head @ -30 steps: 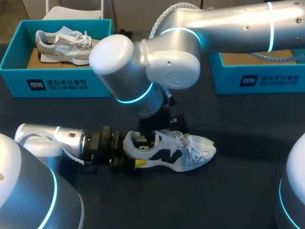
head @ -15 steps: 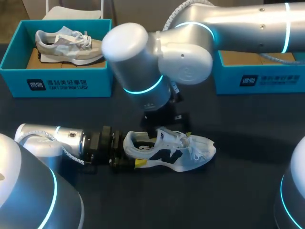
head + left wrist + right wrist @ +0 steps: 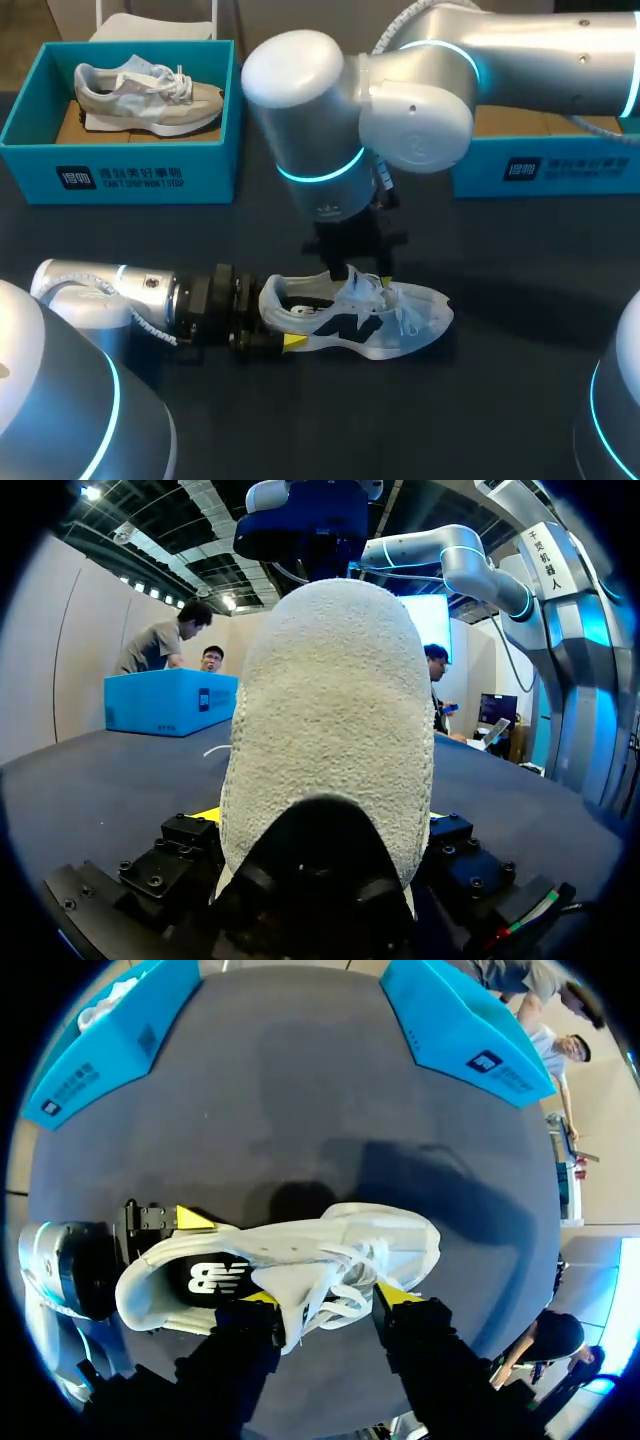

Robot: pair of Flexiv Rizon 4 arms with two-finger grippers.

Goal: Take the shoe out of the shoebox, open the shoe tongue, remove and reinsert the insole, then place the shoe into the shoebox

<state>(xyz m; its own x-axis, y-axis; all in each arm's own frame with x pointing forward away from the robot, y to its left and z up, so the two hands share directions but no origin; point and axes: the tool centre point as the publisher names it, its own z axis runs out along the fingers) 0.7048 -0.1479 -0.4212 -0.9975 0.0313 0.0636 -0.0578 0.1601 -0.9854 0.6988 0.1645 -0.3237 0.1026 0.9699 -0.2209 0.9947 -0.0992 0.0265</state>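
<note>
A white shoe (image 3: 350, 315) with a dark logo stands on its sole on the dark table (image 3: 500, 400), toe to the right. My left gripper (image 3: 288, 320) comes in flat from the left and is shut on the shoe's heel (image 3: 325, 720), one yellow tip on each side. My right gripper (image 3: 352, 272) points straight down onto the shoe's middle. In the right wrist view its yellow fingertips (image 3: 258, 1298) stand apart astride the raised tongue (image 3: 300, 1305) and the laces (image 3: 350, 1285), so the right gripper (image 3: 328, 1296) is open.
A teal shoebox (image 3: 120, 175) at the back left holds a grey shoe (image 3: 145, 95). A second teal shoebox (image 3: 540, 165) stands at the back right, partly behind my right arm. Bare table lies in front of the white shoe and to its right.
My right arm has swung to the right and risen a little over the shoe's tongue, and its fingers have drawn closer together. The left arm and the shoe have stayed put.
</note>
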